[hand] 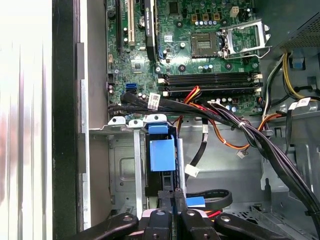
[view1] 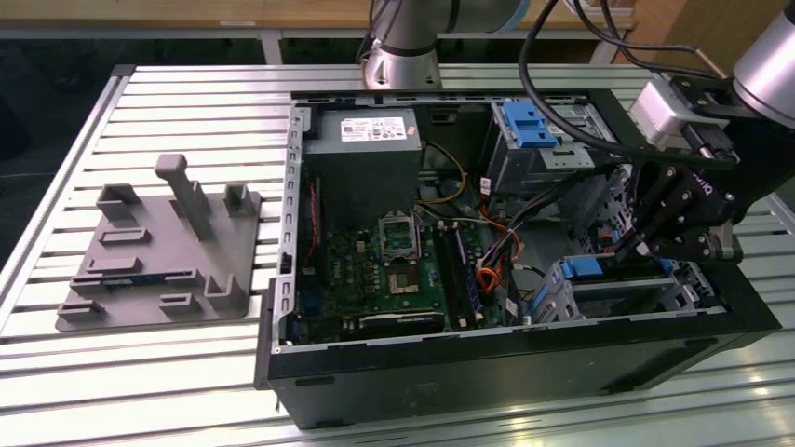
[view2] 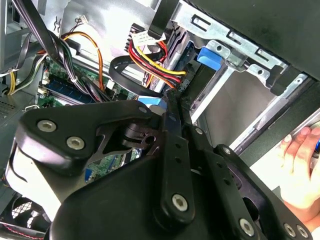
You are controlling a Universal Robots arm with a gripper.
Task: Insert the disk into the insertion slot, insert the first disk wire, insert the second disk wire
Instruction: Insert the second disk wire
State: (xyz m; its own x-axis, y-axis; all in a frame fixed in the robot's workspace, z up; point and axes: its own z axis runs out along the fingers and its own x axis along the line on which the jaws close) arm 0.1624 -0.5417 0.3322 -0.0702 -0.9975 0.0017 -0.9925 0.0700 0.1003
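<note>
Sitting in the insertion slot (view1: 621, 289), the disk (view1: 594, 268) shows blue.

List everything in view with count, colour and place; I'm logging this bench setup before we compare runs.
Computer case: one, black, open, on the slatted table.
Slatted table: one, silver, under everything.
Motherboard: one, green, on the case floor.
Power supply: one, dark grey with a white label, in the case at the exterior view's upper left.
Fixture plate: one, grey, with upright blocks, on the table at the exterior view's left.
Drive cages: two, silver with blue parts; one far, one near beneath the tool.
Wire bundles: several, black, red, yellow, orange, across the case.
Person's hand: one, by the case edge.
Tool: one, black, over the near cage.
</note>
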